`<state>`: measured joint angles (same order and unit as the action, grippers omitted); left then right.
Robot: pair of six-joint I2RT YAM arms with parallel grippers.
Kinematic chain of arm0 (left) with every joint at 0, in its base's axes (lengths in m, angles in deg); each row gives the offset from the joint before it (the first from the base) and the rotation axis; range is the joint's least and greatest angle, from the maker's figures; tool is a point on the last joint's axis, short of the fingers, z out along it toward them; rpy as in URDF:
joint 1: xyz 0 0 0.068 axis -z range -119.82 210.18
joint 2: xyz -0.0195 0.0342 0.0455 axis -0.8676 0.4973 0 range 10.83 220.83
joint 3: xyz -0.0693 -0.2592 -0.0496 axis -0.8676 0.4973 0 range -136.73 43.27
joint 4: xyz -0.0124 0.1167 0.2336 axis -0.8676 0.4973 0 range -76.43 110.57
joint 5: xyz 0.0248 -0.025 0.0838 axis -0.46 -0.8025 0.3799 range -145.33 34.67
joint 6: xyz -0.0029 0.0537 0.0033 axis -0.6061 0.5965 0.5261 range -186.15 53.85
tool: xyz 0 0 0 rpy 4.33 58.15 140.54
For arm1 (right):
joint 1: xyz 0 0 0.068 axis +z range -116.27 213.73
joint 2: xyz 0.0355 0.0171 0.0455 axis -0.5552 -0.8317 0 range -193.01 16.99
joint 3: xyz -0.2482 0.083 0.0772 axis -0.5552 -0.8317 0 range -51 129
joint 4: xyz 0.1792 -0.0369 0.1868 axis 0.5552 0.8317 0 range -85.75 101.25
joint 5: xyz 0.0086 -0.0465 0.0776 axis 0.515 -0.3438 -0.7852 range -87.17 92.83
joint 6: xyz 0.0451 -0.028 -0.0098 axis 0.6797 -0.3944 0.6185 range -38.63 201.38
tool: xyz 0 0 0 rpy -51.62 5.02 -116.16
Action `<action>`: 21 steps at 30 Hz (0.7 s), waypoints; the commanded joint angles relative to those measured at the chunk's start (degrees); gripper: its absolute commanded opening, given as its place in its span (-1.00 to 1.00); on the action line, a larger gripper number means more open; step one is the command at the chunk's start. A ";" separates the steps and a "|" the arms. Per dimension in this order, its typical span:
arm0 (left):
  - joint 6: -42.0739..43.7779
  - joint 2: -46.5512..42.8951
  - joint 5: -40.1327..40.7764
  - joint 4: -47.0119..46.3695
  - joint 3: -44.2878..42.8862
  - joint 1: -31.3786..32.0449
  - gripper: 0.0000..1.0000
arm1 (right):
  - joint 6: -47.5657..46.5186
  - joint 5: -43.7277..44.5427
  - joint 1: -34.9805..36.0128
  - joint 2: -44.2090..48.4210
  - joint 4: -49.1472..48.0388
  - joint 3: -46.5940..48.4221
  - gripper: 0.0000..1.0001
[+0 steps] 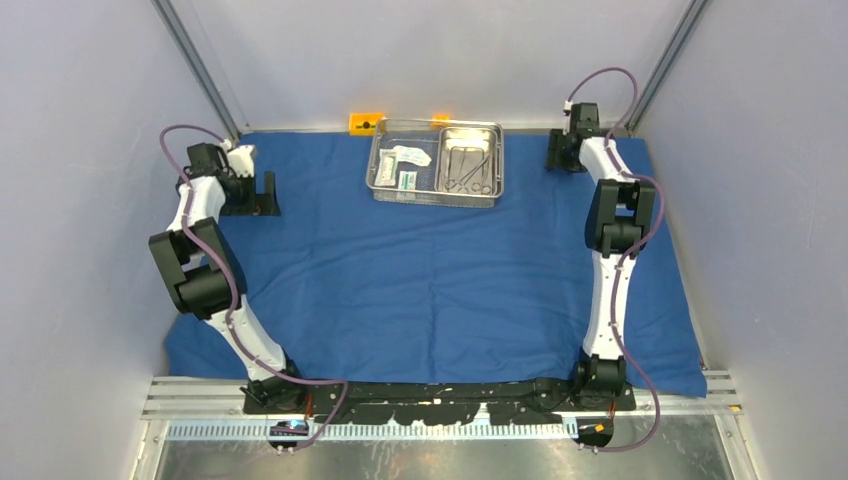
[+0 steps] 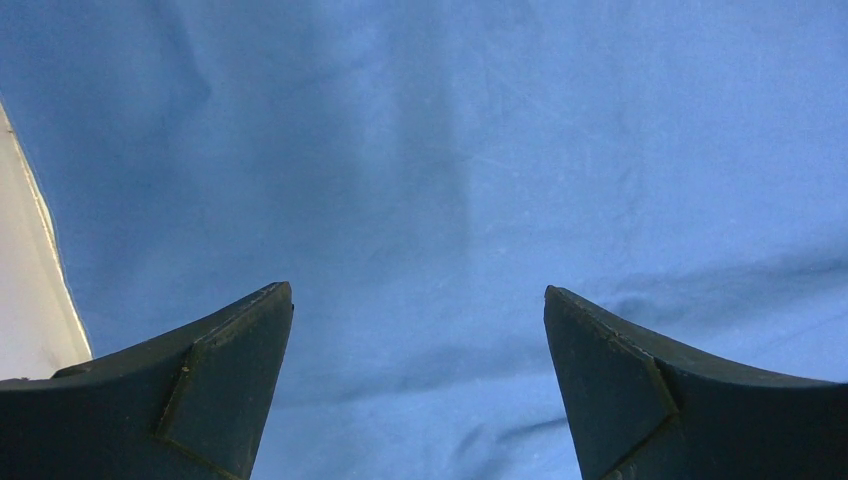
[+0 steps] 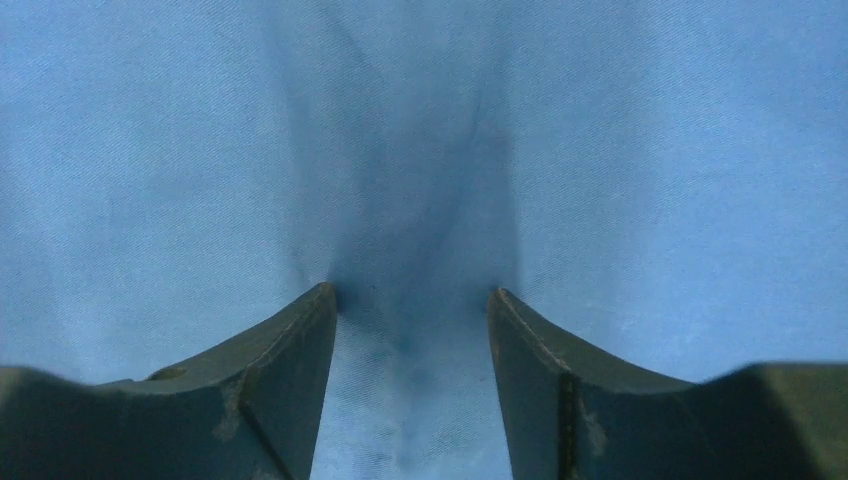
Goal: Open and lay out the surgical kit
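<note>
Where the left gripper (image 2: 418, 300) fills the bottom of its wrist view, its two dark fingers (image 2: 230, 390) stand spread as wide as they go, with nothing between them but the blue cloth wrap (image 2: 450, 150) below. A soft fold crosses the cloth toward the right edge of that frame, and a strip of pale table (image 2: 30, 300) shows along the left edge.

In the right wrist view, the right gripper (image 3: 412, 300) has its fingers (image 3: 280, 380) apart too, but closer together than the left pair. Their tips press onto the cloth, and a dark crease lies in the gap between them, running toward the top of the frame. The fabric there is not pinched tight.

In the top view, the left gripper hovers above the cloth at the upper left and the right gripper sits low on it at the upper right, both near the far edge. The cloth lies spread open across most of the table. The steel mesh basket (image 1: 372, 168) rests on it at the upper centre, between the two grippers and apart from both. Inside the basket, the white-green packets (image 1: 408, 156) lie in the left half. The solid steel tray (image 1: 455, 138) fills the right half, with the scissors and forceps (image 1: 470, 172) in it. Two small orange blocks (image 1: 366, 122) sit just behind the basket.
</note>
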<state>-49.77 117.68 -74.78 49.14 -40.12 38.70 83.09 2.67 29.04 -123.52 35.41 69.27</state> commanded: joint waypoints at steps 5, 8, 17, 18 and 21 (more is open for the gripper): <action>-1.24 1.29 0.45 0.11 -4.08 0.49 1.00 | -0.75 1.96 0.17 -2.78 2.68 1.61 -0.31; -1.14 1.59 0.55 0.16 -4.49 0.53 0.99 | -0.87 2.03 0.12 -2.76 3.03 1.20 -0.61; -0.17 1.70 1.30 0.51 -4.58 0.57 0.99 | -0.64 2.50 0.12 -4.31 4.37 5.11 -1.00; -0.14 1.74 1.33 0.47 -4.58 0.64 0.99 | -0.66 2.64 0.12 -4.38 4.52 5.81 -1.00; -0.09 1.94 1.42 0.47 -4.72 0.58 1.00 | -0.74 3.97 0.12 -4.69 4.50 7.49 -1.00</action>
<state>-50.57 119.36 -73.73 49.47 -42.77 39.12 82.39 4.37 29.32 -125.83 38.62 73.62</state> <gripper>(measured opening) 0.996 0.014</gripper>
